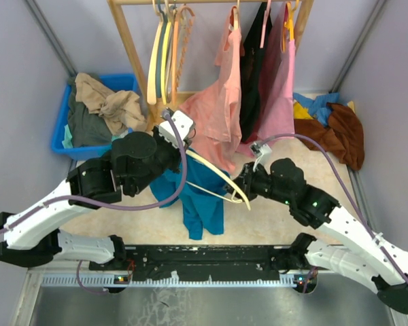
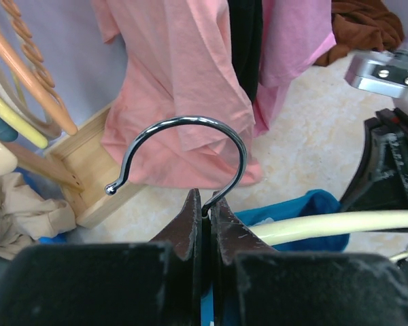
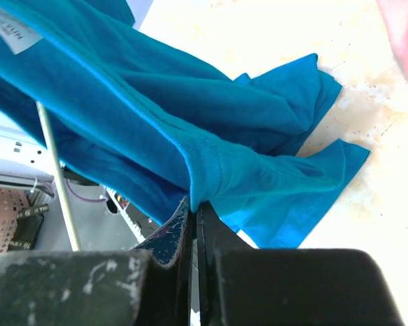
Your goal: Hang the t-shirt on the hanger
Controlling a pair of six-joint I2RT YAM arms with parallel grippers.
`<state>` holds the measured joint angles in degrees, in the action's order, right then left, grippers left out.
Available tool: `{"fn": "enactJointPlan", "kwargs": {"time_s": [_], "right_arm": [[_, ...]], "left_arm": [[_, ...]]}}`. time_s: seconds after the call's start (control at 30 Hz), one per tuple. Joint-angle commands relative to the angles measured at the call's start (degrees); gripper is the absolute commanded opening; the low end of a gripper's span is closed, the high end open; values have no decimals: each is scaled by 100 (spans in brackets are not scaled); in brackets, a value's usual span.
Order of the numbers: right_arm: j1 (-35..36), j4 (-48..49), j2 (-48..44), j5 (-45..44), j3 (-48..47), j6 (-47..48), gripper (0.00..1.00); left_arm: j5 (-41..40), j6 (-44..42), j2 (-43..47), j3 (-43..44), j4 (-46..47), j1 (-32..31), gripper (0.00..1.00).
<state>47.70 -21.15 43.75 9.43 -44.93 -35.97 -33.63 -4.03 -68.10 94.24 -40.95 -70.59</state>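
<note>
The teal-blue t-shirt (image 1: 198, 193) hangs between the two arms above the table's middle, its lower part trailing toward the near edge. The pale cream hanger (image 1: 219, 176) runs slanted across it. My left gripper (image 2: 206, 202) is shut on the base of the hanger's metal hook (image 2: 190, 122), with a cream arm (image 2: 340, 224) leading right over the shirt. My right gripper (image 3: 196, 205) is shut on the shirt's ribbed collar (image 3: 207, 173); the hanger's thin bar (image 3: 54, 170) shows left of it. In the top view the right gripper (image 1: 243, 183) sits at the hanger's right end.
A wooden rack (image 1: 132, 47) at the back holds empty orange and cream hangers (image 1: 164, 54), pink shirts (image 1: 221, 109) and a black garment (image 1: 253, 61). A blue bin (image 1: 61, 132) of clothes stands back left. Brown, yellow and blue clothes (image 1: 336, 129) lie back right.
</note>
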Motion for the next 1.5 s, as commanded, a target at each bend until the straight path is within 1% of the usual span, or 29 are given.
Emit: {"fn": "enactJointPlan", "kwargs": {"time_s": [0.0, 0.27, 0.67, 1.23, 1.47], "right_arm": [[-33, -75, -299, -65, 0, -115, 0], [-33, -323, -625, -80, 151, -200, 0], [-33, -677, -920, -175, -55, -237, 0], [-33, -1172, -789, -500, -639, -160, 0], [-33, -1259, -724, -480, -927, -123, 0]], "left_arm": [[-546, -413, 233, -218, 959, 12, 0], [-715, -768, 420, -429, 1431, 15, 0], [-1087, -1052, 520, -614, 1559, 18, 0], [-1289, -1235, 891, -963, 1638, 12, 0], [-1568, -1363, 917, -1049, 1729, 10, 0]]}}
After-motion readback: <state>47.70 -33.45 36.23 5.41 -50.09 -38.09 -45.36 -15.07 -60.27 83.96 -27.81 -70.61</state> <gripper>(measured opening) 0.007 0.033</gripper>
